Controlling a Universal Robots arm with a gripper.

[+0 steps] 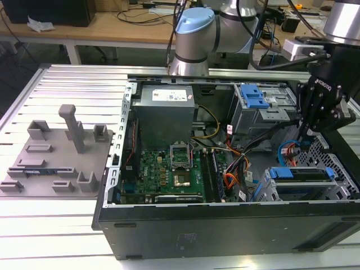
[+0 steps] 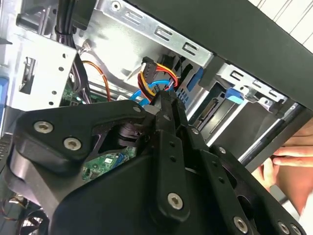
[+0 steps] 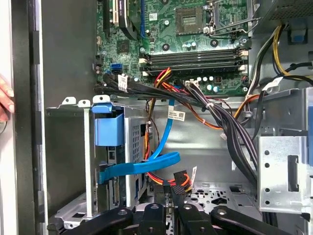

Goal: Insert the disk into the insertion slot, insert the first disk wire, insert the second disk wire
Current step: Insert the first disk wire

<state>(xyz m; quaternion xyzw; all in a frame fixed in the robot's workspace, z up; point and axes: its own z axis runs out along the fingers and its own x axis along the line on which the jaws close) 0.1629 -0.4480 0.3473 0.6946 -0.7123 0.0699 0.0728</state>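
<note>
Motherboard covers the case floor on the exterior view's left. Moving rightward, the insertion slot comes next, a low sheet-metal bay against the case's near wall. The disk is already seated flat inside it, with its blue carrier showing at the bay's edge. Judging by the carrier tabs at either side, the disk's long axis runs left to right, along the near wall. That leaves its connector side facing the open interior. Just above and behind that side in the exterior view hangs the gripper, pointing down into the gap the connector side looks onto. In the first wrist view a blue wire is plugged in at the disk's exposed face, so one of the two wires looks done. The gripper's fingers are pressed together on the plug of a multicoloured wire, which trails red, yellow and black strands. The second wrist view shows the gripper with this wire right at its tips. A dark socket on the disk's face lies near the plug but apart from it. The plug therefore has to travel toward the near wall, across the disk's long axis, to meet that socket.
</note>
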